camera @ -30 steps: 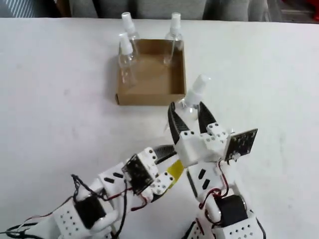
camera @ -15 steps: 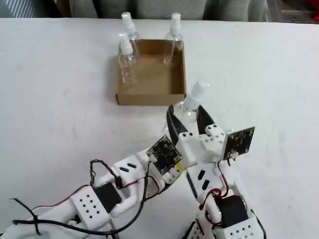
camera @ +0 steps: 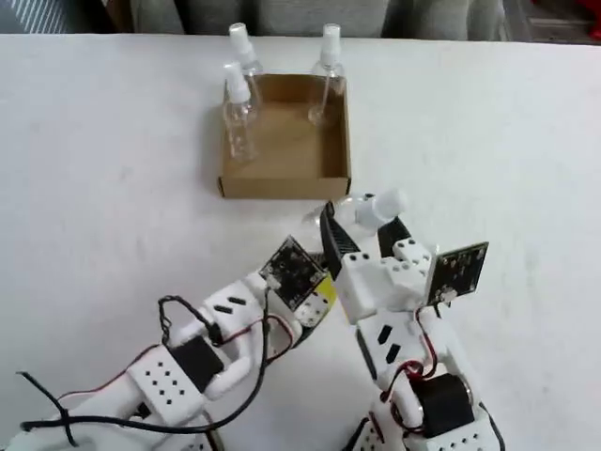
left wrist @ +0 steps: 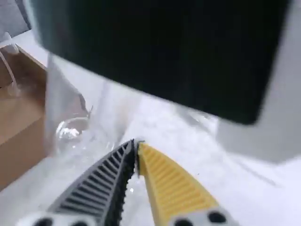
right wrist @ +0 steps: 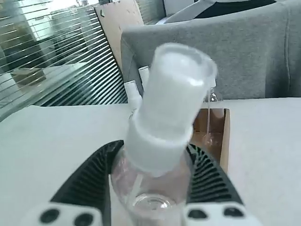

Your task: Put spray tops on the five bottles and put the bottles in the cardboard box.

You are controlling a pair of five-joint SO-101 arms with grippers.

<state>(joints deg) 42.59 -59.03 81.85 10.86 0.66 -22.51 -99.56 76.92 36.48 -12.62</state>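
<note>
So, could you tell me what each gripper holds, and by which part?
The right gripper holds a bottle by its shoulder, just below the spray top. The left gripper is shut on nothing.

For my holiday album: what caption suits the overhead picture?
The right gripper holds a capped spray bottle, tilted, beside the cardboard box where other bottles stand.

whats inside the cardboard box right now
Inside the cardboard box stand a left bottle and a far-right bottle, both capped. A third bottle at the far left corner has its base covered, so inside or behind is unclear.
</note>
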